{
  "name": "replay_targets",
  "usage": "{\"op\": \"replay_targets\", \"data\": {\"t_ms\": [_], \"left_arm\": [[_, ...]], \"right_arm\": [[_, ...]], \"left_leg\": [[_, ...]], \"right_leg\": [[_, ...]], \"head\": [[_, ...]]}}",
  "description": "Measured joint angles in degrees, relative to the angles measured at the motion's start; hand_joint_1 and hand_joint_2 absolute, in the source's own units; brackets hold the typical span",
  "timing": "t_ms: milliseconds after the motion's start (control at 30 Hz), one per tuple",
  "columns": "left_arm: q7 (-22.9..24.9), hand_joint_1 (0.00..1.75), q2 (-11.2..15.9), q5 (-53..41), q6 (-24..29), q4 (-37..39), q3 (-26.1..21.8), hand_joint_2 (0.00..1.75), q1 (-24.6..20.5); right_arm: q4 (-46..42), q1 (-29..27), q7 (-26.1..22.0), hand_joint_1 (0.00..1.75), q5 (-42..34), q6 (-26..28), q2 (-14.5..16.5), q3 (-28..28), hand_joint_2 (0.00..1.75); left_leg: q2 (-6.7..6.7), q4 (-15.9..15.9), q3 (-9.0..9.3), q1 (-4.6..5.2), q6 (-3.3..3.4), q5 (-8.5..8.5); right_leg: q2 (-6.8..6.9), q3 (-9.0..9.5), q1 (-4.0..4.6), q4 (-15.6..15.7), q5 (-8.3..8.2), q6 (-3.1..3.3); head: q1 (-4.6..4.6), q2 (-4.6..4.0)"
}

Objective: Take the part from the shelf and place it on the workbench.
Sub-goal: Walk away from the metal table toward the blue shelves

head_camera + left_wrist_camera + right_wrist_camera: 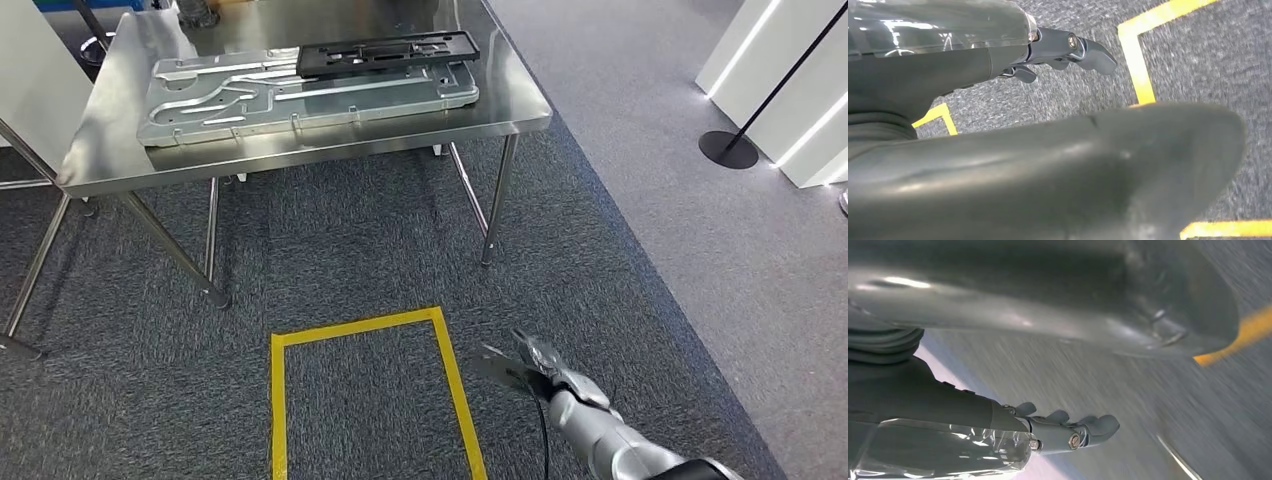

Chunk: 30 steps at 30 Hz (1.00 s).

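A long black plastic part (390, 52) lies on a big silver stamped metal plate (300, 95), which rests on the steel workbench (110, 165) ahead of me. My right hand (535, 370) hangs low at the lower right over the carpet, far from the bench, its fingers (1068, 432) straight and apart with nothing in them. In the left wrist view my left hand (1068, 50) hangs over the carpet too, fingers stretched out and empty, its thick thumb (1073, 170) in the foreground.
A yellow tape rectangle (370, 325) marks the grey carpet in front of me. The bench's slanted legs (497, 200) stand beneath its top. A black stanchion base (728, 148) and white lit panels (790, 90) are at the right.
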State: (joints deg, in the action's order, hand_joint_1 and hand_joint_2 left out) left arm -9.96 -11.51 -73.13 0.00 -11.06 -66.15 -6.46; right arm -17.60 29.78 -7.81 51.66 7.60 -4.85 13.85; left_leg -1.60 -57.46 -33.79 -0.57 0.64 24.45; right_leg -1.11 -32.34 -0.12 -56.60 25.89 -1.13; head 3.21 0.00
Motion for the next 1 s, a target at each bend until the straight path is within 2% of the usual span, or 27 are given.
{"op": "replay_targets", "data": {"t_ms": [67,100,167,200,233,267,300,367,400,433,533,567,600,633,700,733,767,800,833,900,933,967,1000], "left_arm": [[0.3,0.00,0.0,-0.2,0.0,0.0,0.4,0.00,-0.2],[0.4,0.00,0.0,-0.2,0.0,0.0,0.5,0.00,-0.3],[0.5,0.00,0.0,-0.2,0.0,0.0,0.5,0.00,-0.4],[0.6,0.00,0.0,-0.2,0.0,0.0,0.5,0.00,-0.4],[0.6,0.00,0.0,-0.2,0.0,0.0,0.6,0.00,-0.4],[0.6,0.00,0.1,-0.1,0.0,0.0,0.6,0.00,-0.4],[0.6,0.00,0.1,-0.1,0.0,0.0,0.6,0.00,-0.4],[0.5,0.00,0.1,-0.1,0.1,0.0,0.6,0.00,-0.5],[0.4,0.00,0.1,-0.1,0.2,0.0,0.6,0.00,-0.7],[0.3,0.00,0.1,0.0,0.3,0.0,0.6,0.00,-0.7],[0.0,0.00,0.1,0.2,0.4,0.0,0.5,0.00,-0.6],[0.0,0.00,0.0,0.3,0.5,0.0,0.5,0.00,-0.6],[0.0,0.00,0.0,0.3,0.6,0.0,0.5,0.00,-0.6],[-0.1,0.00,-0.1,0.3,0.7,0.0,0.5,0.00,-0.6],[-0.1,0.00,-0.2,0.4,0.8,0.0,0.5,0.00,-0.6],[-0.1,0.00,-0.3,0.3,0.9,0.0,0.5,0.00,-0.4],[-0.1,0.00,-0.4,0.3,1.1,0.0,0.5,0.00,-0.3],[-0.1,0.00,-0.4,0.3,1.2,0.0,0.5,0.00,-0.2],[-0.1,0.00,-0.5,0.3,1.3,0.0,0.5,0.00,-0.2],[-0.1,0.00,-0.6,0.1,1.4,0.0,0.5,0.00,-0.2],[-0.1,0.00,-0.7,0.0,1.5,0.0,0.6,0.00,-0.2],[0.0,0.00,-0.7,-0.1,1.5,0.0,0.6,0.00,-0.2],[0.0,0.00,-0.7,-0.2,1.5,0.0,0.6,0.00,-0.2]], "right_arm": [[1.2,-2.5,1.8,0.00,-1.7,-1.5,0.0,-1.8,0.00],[1.6,-3.6,2.7,0.00,-2.5,-2.3,0.0,-2.7,0.00],[2.6,-6.0,4.3,0.00,-4.0,-3.4,-0.1,-4.3,0.00],[3.0,-7.2,5.0,0.00,-4.8,-3.8,-0.2,-5.1,0.00],[3.3,-8.5,5.6,0.00,-5.8,-4.1,-0.3,-5.9,0.00],[3.6,-9.8,6.0,0.00,-7.0,-4.5,-0.3,-6.8,0.00],[3.9,-10.9,6.4,0.00,-8.4,-5.0,-0.3,-7.6,0.00],[4.2,-13.2,6.6,0.00,-11.5,-5.9,-0.3,-9.5,0.00],[4.4,-14.4,6.5,0.00,-13.6,-6.5,-0.3,-10.7,0.00],[4.5,-15.5,6.1,0.00,-16.0,-7.1,-0.3,-12.1,0.00],[4.9,-18.5,4.8,0.00,-24.3,-8.9,0.0,-17.8,0.00],[5.1,-19.3,4.7,0.00,-26.5,-9.1,0.1,-19.7,0.00],[5.2,-20.2,4.5,0.00,-28.6,-9.1,0.3,-21.6,0.44],[5.4,-21.0,4.4,0.00,-30.5,-8.9,0.5,-23.5,0.87],[5.7,-22.4,3.8,0.00,-33.7,-7.9,0.9,-27.2,1.75],[5.9,-23.0,3.3,0.00,-34.8,-7.2,1.2,-28.8,1.75],[6.0,-23.5,2.6,0.00,-35.8,-6.7,1.4,-30.3,1.75],[6.0,-23.9,1.8,0.00,-36.7,-6.4,1.7,-31.7,1.75],[6.1,-24.2,0.8,0.00,-37.4,-6.2,1.9,-32.9,1.75],[6.2,-24.4,-0.7,0.00,-38.5,-6.1,2.3,-35.3,0.87],[6.2,-24.5,-1.2,0.00,-38.8,-6.2,2.5,-36.2,0.44],[6.3,-24.6,-1.6,0.00,-39.0,-6.3,2.6,-36.9,0.00],[6.4,-24.8,-1.8,0.00,-39.2,-6.3,2.6,-37.6,0.00]], "left_leg": [[0.23,-1.1,-0.53,-0.10,-0.53,1.24],[0.40,-3.2,-1.31,-0.13,-0.70,2.98],[0.71,-10.5,-3.82,-0.27,-0.90,7.76],[0.81,-14.2,-4.90,-0.31,-0.97,9.60],[0.86,-16.3,-5.23,-0.32,-0.98,10.45],[0.88,-16.2,-4.47,-0.31,-0.89,10.22],[0.89,-13.7,-2.53,-0.27,-0.67,9.03],[0.71,-5.1,2.84,0.00,0.08,6.38],[0.66,-1.7,4.73,0.19,0.34,5.62],[0.70,0.2,5.67,0.38,0.53,5.36],[1.23,1.2,5.50,0.55,1.04,4.52],[1.37,1.5,5.36,0.48,1.37,3.98],[1.46,1.7,5.06,0.38,1.69,3.38],[1.52,1.9,4.65,0.31,1.93,2.84],[1.69,1.8,3.45,0.42,2.15,2.03],[1.78,1.7,2.87,0.46,2.10,1.70],[1.86,1.5,2.33,0.46,1.98,1.41],[1.95,1.3,1.83,0.44,1.82,1.17],[2.02,1.0,1.39,0.41,1.63,1.00],[2.07,0.4,0.63,0.55,1.15,0.73],[2.08,0.2,0.39,0.64,0.85,0.58],[2.08,0.1,0.24,0.70,0.52,0.40],[2.10,0.1,0.19,0.71,0.16,0.18]], "right_leg": [[0.35,-0.11,-0.13,0.3,-0.54,1.00],[0.52,-0.30,-0.25,0.4,-0.84,1.43],[0.92,-0.91,-0.10,0.4,-1.29,1.91],[1.15,-1.28,0.03,0.3,-1.49,2.00],[1.37,-1.64,0.15,0.2,-1.67,2.03],[1.54,-1.98,0.27,0.1,-1.82,2.01],[1.69,-2.25,0.35,-0.1,-1.94,1.96],[2.05,-2.59,0.53,-0.4,-2.14,1.73],[2.26,-2.70,0.56,-0.6,-2.27,1.51],[2.51,-2.79,0.55,-0.7,-2.44,1.24],[3.00,-2.88,0.25,-0.6,-2.92,0.17],[2.79,-3.14,0.12,-1.2,-2.26,-0.19],[2.41,-3.82,-0.01,-2.8,-0.69,-0.53],[2.01,-4.94,-0.22,-5.7,1.66,-0.80],[1.56,-7.62,-0.54,-13.6,6.61,-1.29],[1.53,-8.18,-0.68,-16.2,7.86,-1.47],[1.51,-7.64,-0.83,-16.8,8.03,-1.62],[1.50,-5.89,-0.98,-14.9,7.20,-1.71],[1.49,-3.10,-1.16,-11.0,5.76,-1.73],[1.21,1.92,-1.30,-2.8,3.79,-1.42],[1.10,3.14,-1.23,-0.6,3.36,-1.14],[1.02,3.38,-1.07,0.1,3.31,-0.80],[1.06,3.20,-0.93,0.0,2.97,-0.41]], "head": [[0.00,0.00],[0.00,0.00],[0.00,0.00],[0.00,0.00],[0.00,0.00],[0.00,0.00],[0.00,0.00],[0.00,0.00],[0.00,0.00],[0.00,0.00],[0.00,0.00],[0.00,0.00],[0.00,0.00],[0.00,0.00],[0.00,0.00],[0.00,0.00],[0.00,0.00],[0.00,0.00],[0.00,0.00],[0.00,0.00],[0.01,0.00],[0.01,0.00],[0.01,0.00]]}}
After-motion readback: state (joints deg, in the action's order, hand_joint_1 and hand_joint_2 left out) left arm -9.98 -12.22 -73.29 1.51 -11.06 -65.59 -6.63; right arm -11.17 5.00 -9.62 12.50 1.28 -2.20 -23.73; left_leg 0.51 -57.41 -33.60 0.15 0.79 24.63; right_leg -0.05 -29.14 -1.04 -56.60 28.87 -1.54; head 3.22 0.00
